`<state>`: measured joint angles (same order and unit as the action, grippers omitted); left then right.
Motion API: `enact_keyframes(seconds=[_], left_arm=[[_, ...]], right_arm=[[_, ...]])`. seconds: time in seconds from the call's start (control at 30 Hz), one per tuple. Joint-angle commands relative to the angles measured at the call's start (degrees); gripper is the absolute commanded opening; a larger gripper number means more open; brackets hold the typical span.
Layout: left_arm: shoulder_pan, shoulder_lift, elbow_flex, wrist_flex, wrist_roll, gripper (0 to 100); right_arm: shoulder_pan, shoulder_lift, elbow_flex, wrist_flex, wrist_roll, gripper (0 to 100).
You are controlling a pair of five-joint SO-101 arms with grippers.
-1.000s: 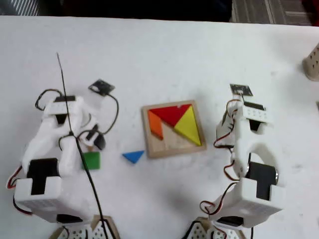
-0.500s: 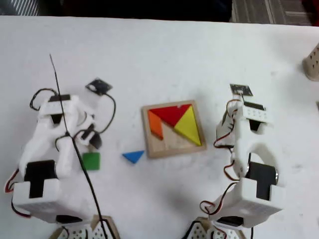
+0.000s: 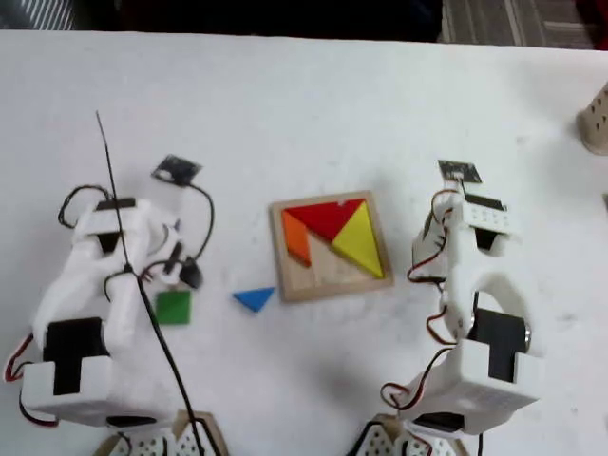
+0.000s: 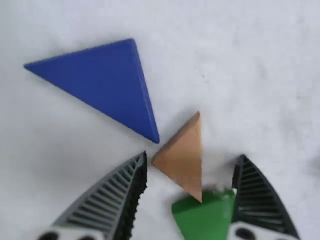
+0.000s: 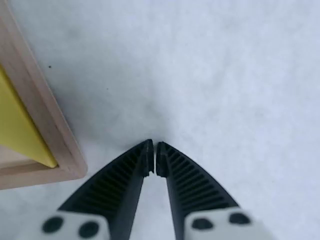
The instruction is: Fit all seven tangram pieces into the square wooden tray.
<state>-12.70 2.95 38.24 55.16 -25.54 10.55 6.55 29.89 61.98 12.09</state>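
My left gripper (image 4: 191, 159) eased toward seven o'clock, wide open and empty over the tan triangle (image 4: 181, 156). No pick was made; my right gripper (image 5: 154, 150) stayed closed, empty.

Readable text: none in any view.
Tray (image 3: 275, 249): bare wooden rim, no lettering or number.
Blue triangle (image 4: 102, 85): plain face, no mark.
Small dark board (image 3: 177, 170): any print on it is too small to read.
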Motion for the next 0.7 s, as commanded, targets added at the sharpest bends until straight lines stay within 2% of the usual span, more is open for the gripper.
enact_keyframes(seconds=[0.0, 0.2, 0.4, 0.47, 0.67], left_arm=[[-0.22, -2.07, -0.09, -3.43, 4.22, 27], [1.63, -1.98, 0.62, -3.25, 4.31, 24], [3.21, -2.07, 1.49, -3.16, 4.22, 1], [3.21, -2.07, 1.49, -3.16, 4.22, 5], [3.21, -2.15, 1.41, -3.16, 4.22, 5]], right_arm=[[-0.48, -2.15, -0.44, -0.66, 0.62, 1.8], [-0.48, -2.15, -0.44, -0.66, 0.62, 1.8], [-0.48, -2.15, -0.44, -0.66, 0.62, 1.8], [-0.48, -2.15, -0.44, -0.66, 0.62, 1.8], [-0.48, -2.15, -0.44, -0.66, 0.7, 1.8]])
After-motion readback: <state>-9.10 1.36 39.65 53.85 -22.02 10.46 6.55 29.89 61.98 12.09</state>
